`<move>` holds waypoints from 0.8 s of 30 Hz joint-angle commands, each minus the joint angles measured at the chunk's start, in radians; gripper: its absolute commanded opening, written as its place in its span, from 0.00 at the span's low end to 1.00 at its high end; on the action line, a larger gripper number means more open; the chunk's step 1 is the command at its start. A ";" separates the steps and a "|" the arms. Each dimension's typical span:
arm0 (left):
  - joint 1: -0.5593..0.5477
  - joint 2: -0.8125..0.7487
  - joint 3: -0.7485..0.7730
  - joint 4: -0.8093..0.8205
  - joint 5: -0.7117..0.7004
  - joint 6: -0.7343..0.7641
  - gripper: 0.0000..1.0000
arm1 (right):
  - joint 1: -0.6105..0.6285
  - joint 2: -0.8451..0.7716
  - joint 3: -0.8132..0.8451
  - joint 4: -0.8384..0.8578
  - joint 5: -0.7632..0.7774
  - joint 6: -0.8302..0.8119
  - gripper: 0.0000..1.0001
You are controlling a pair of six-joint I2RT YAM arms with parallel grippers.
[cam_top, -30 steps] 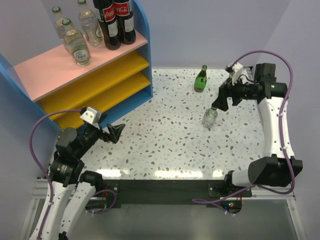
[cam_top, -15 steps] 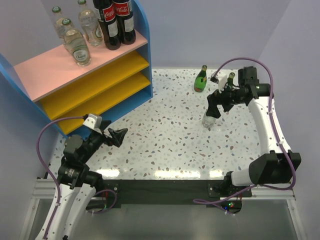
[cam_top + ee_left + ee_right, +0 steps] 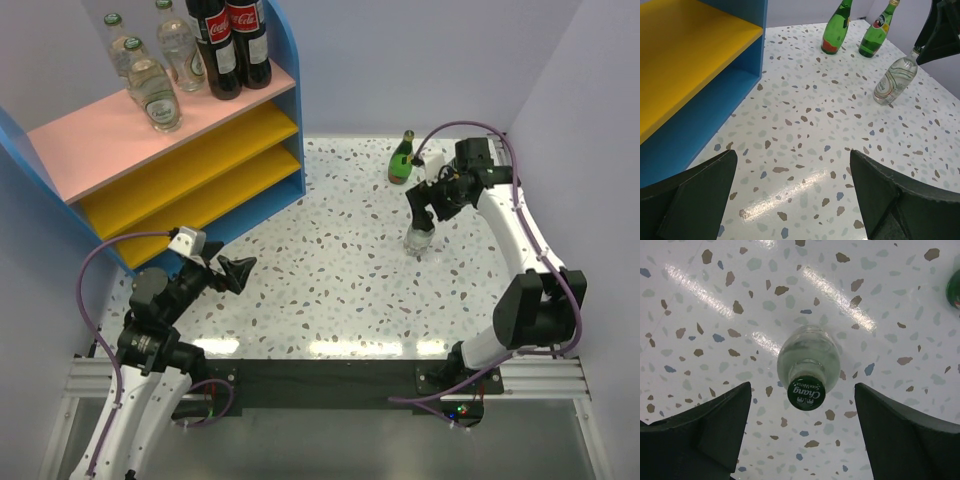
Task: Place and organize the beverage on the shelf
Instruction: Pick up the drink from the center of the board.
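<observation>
While the Chang soda-water bottle (image 3: 807,357) stood upright on the terrazzo table (image 3: 690,315), well apart from the shelf (image 3: 90,140), the right gripper (image 3: 802,387) hung straight above its cap, jaws spread and empty, far nearer than the wide-open left gripper (image 3: 793,155).

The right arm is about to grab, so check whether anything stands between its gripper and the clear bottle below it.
Nothing visible does. The right gripper hangs open straight over the clear bottle, a finger on each side of its green cap. A green bottle stands well aside.
</observation>
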 commanded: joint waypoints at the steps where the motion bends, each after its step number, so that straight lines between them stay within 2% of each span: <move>1: 0.005 0.000 -0.005 0.041 -0.006 -0.022 1.00 | 0.009 0.005 -0.013 0.065 0.051 0.021 0.86; 5: 0.005 0.000 -0.005 0.041 -0.005 -0.022 1.00 | 0.009 0.011 -0.025 0.080 0.051 0.020 0.80; 13: 0.005 0.011 -0.007 0.048 0.005 -0.023 1.00 | 0.020 0.025 -0.022 0.084 0.038 0.014 0.56; 24: 0.005 0.072 -0.008 0.106 0.034 -0.045 1.00 | 0.033 0.033 -0.022 0.071 0.043 -0.003 0.33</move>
